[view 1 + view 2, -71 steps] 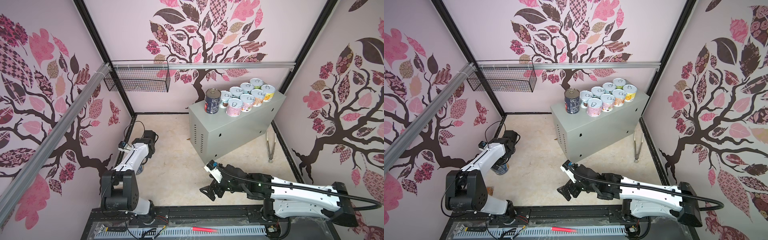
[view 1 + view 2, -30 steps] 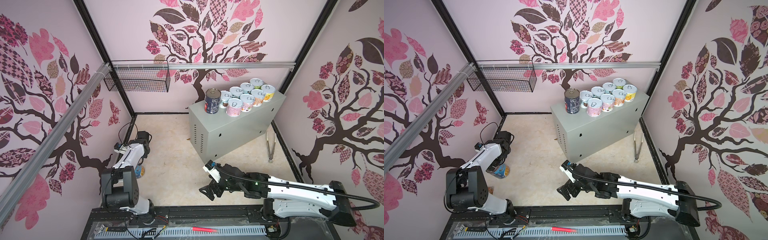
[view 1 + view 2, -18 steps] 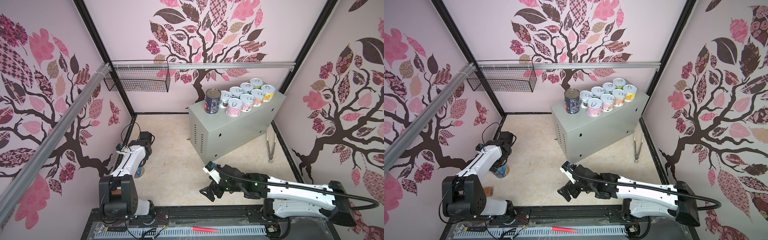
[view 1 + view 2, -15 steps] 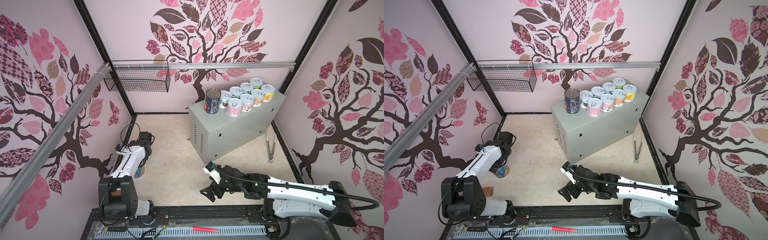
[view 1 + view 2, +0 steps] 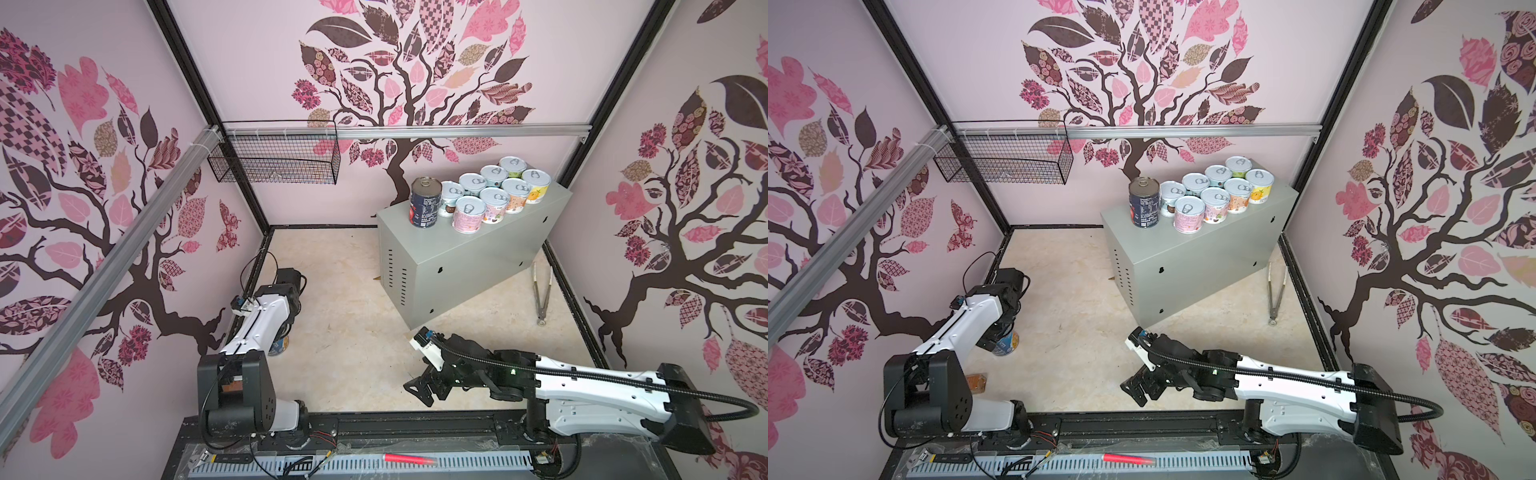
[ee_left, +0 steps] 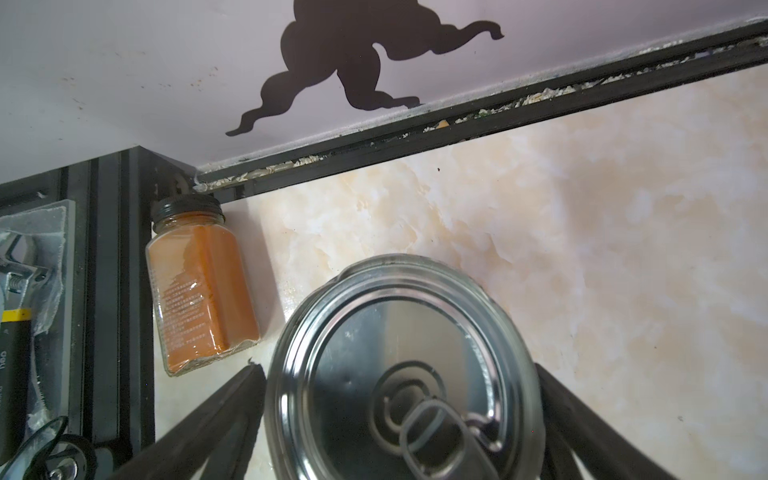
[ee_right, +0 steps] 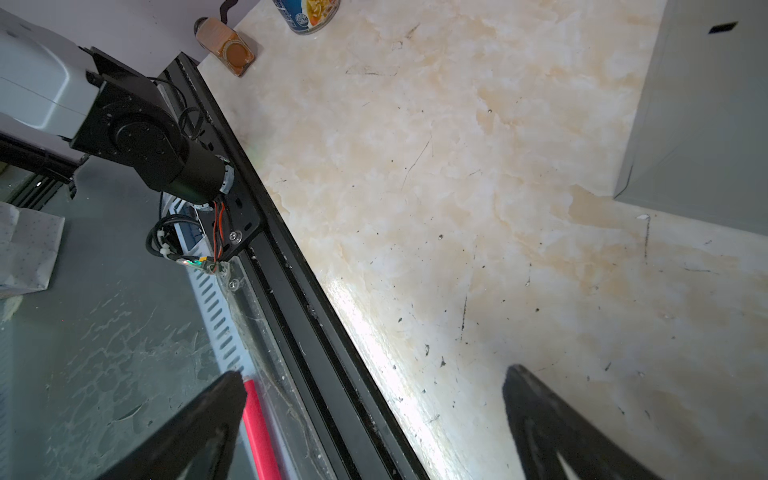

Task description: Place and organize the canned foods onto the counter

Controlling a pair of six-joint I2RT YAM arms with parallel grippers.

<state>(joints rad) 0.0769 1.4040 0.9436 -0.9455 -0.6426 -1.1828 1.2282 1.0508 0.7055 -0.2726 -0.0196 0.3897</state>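
The grey counter (image 5: 469, 257) stands at the back right. On its top are a dark-labelled tall can (image 5: 424, 203) and several short pastel cans (image 5: 494, 195) in two rows. A blue-labelled can (image 5: 1007, 343) stands upright on the floor by the left wall. My left gripper (image 6: 397, 370) is open and straddles that can, one finger on each side of its silver pull-tab lid (image 6: 407, 374). In the top left view the left arm hides those fingers. My right gripper (image 5: 422, 390) is open and empty, low over the floor's front edge.
A jar of orange powder (image 6: 199, 286) lies in the front left corner, close to the blue can. Metal tongs (image 5: 542, 291) lie by the right wall. A black wire basket (image 5: 276, 160) hangs on the back rail. A red pen (image 7: 259, 428) lies beyond the front frame.
The left wrist has shifted near the left wall and settled over the blue can, which has stayed in place. The right arm has barely moved.
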